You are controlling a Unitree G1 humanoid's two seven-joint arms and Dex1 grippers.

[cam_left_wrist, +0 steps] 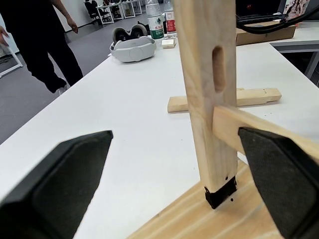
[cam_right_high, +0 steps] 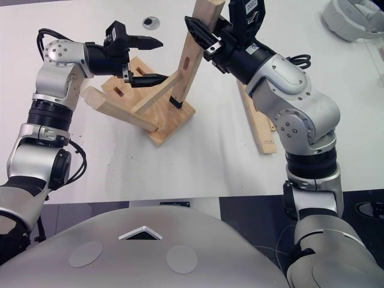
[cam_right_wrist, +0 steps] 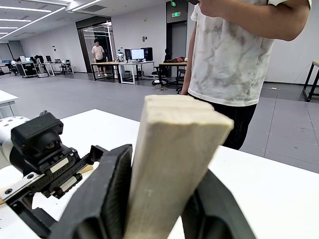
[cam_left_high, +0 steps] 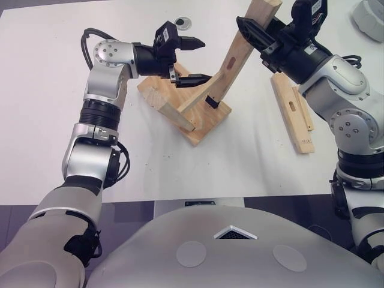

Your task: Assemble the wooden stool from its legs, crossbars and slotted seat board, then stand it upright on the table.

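The slotted seat board lies flat on the white table. A wooden leg rises tilted from it, its black-capped foot on the board. My right gripper is shut on that leg near its top, which sits between the fingers. A crossbar slants from the leg's lower slot down to a second leg standing tilted up from the board. My left gripper is open just left of the upright leg, its fingers apart, one beside the crossbar.
Another loose leg with a thin bar beside it lies right of the board. A grey headset sits at the far right corner, a round grommet at the back. Bottles stand beyond the headset.
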